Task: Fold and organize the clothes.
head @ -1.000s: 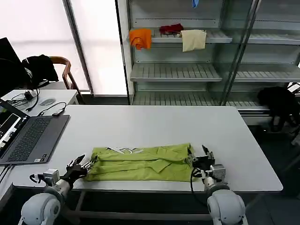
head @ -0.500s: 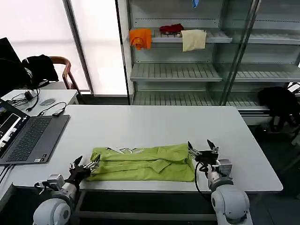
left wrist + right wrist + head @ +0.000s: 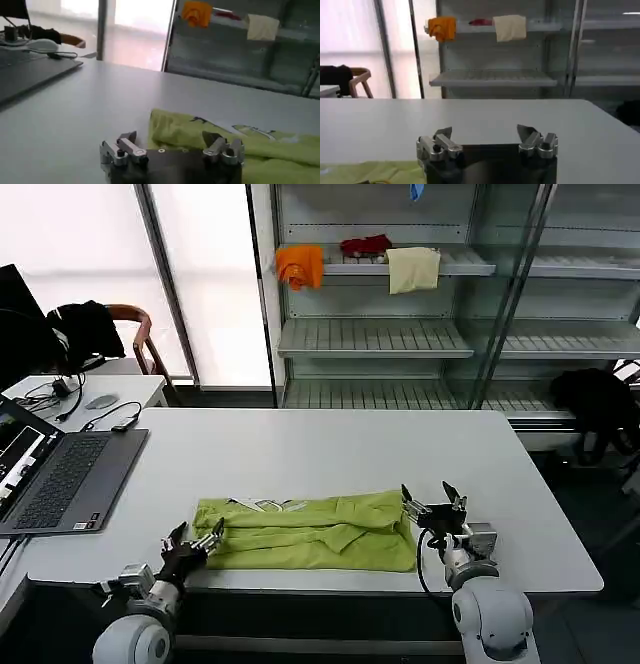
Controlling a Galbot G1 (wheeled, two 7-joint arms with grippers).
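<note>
Lime yellow-green thin T-shirt [image 3: 310, 532]: folded into a long band on white table [image 3: 330, 454], near front edge. Left end effector [image 3: 193, 543], right end effector [image 3: 434, 506]: fingers apart, at either end. Grey laptop [image 3: 62, 476] alongside; metal shelving [image 3: 420, 294] behind.

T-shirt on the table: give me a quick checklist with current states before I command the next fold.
1. T-shirt lies flat in a folded band near the table's front edge: ok.
2. Left pincer open, at the shirt's left end, holding nothing: ok.
3. Right pincer open, beside the shirt's right end, holding nothing: ok.
4. Either pincer touching the fabric: cannot tell.
5. Laptop on the table's left side, apart from the shirt: ok.
6. Printed lettering peeks out at the band's far edge, so the fold is not fully tidy: not ok.
</note>
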